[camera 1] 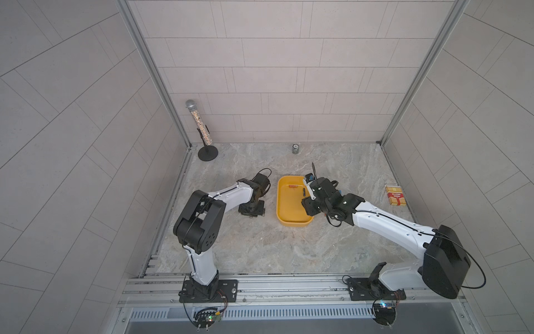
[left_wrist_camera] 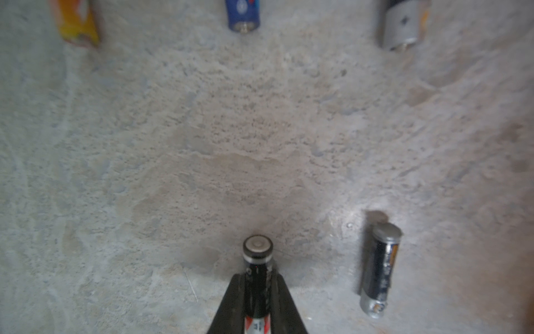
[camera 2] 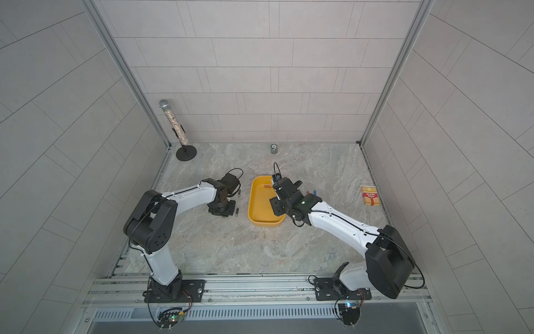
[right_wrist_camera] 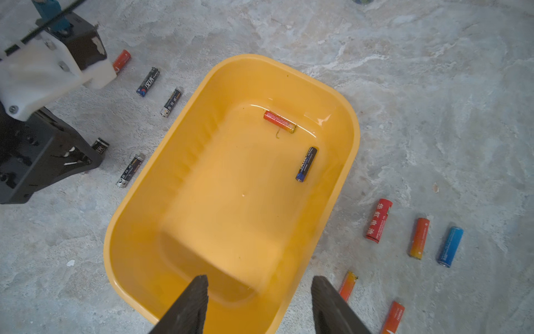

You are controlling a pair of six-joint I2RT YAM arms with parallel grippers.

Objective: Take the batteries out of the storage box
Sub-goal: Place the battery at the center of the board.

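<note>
Worktop (camera 1: 260, 245): one, marbled.
Storage box (camera 1: 279, 202): one, yellow, frame centre in both top views.
Right fingers (right_wrist_camera: 187, 306): spread, empty, above box. Descent onto black-blue battery (right_wrist_camera: 306, 164) judged best made across its length.
Left fingers (left_wrist_camera: 228, 306): clenched on black battery (left_wrist_camera: 257, 260), low over worktop, left of box.
Batteries: two in box, incl. red battery (right_wrist_camera: 279, 122); nine laid outside; one held.
</note>
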